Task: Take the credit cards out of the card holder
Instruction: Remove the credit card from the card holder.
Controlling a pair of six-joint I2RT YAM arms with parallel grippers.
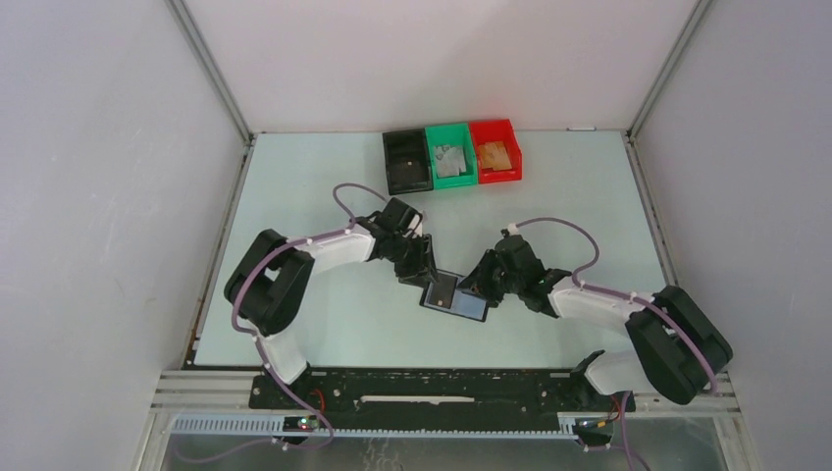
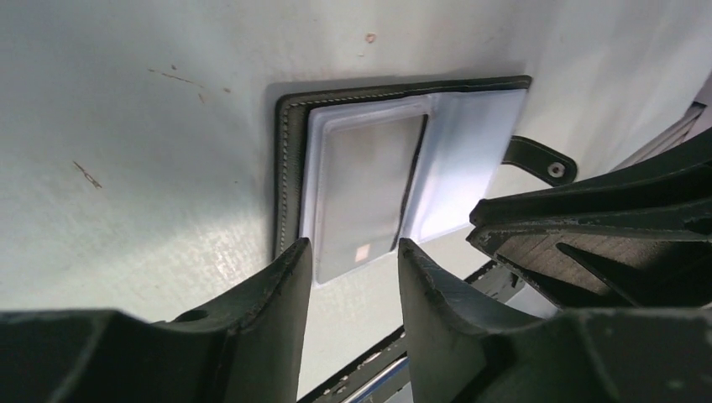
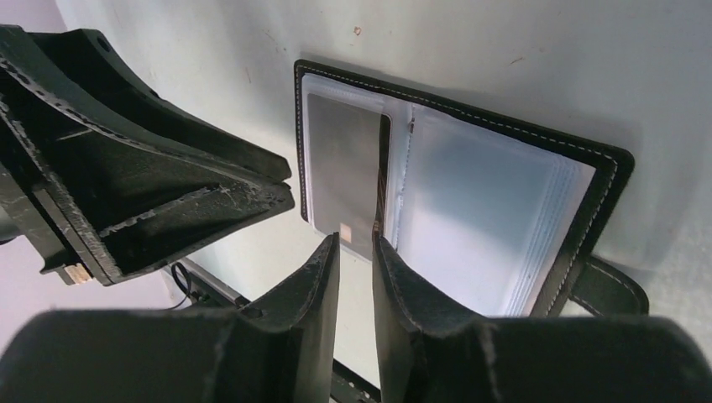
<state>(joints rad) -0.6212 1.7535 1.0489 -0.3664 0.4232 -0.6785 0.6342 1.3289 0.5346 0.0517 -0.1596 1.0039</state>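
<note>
Table (image 1: 324, 334): card holder (image 1: 456, 297) open, btwn L gripper (image 1: 424, 275) & R gripper (image 1: 476, 287).

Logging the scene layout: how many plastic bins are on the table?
3, side by side at the table's far edge: black bin left, green bin middle, red bin right.

table (image 1: 294, 186) | card holder (image 1: 454, 295) open, centre | three bins (image 1: 429, 157), far edge

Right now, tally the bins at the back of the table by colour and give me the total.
black bin: 1
green bin: 1
red bin: 1
Total: 3
</note>
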